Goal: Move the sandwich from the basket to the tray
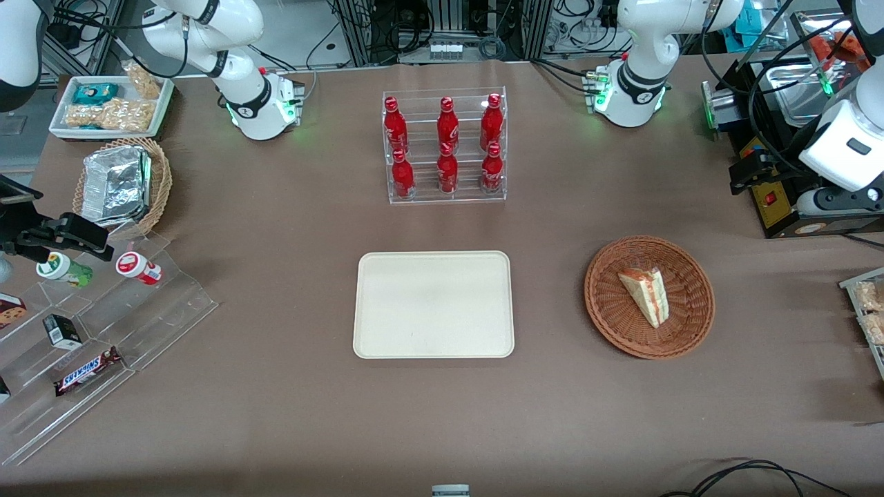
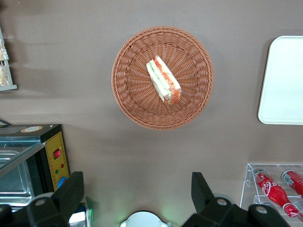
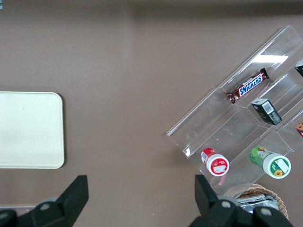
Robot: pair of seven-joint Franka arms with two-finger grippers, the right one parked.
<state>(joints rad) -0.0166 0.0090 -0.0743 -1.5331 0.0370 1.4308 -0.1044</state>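
Brown-covered table (image 1: 276, 290) bearing the flat cream rectangular tray (image 1: 434, 304), bare to receive its load. Beside the tray, toward the working arm's end, sits the round reddish-brown wicker basket (image 1: 649, 297); the small triangular white-bread sandwich (image 1: 646, 295) lies in its middle on one flat face. The left arm's gripper (image 2: 137, 194) hangs high above the table, near the basket, fingers spread wide, holding nothing, apparently poised to descend.

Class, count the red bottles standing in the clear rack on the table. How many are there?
6. The red bottles stand in the clear rack in two rows of three, one row higher. None looks hidden. The left hand hangs open off to the side of the basket.
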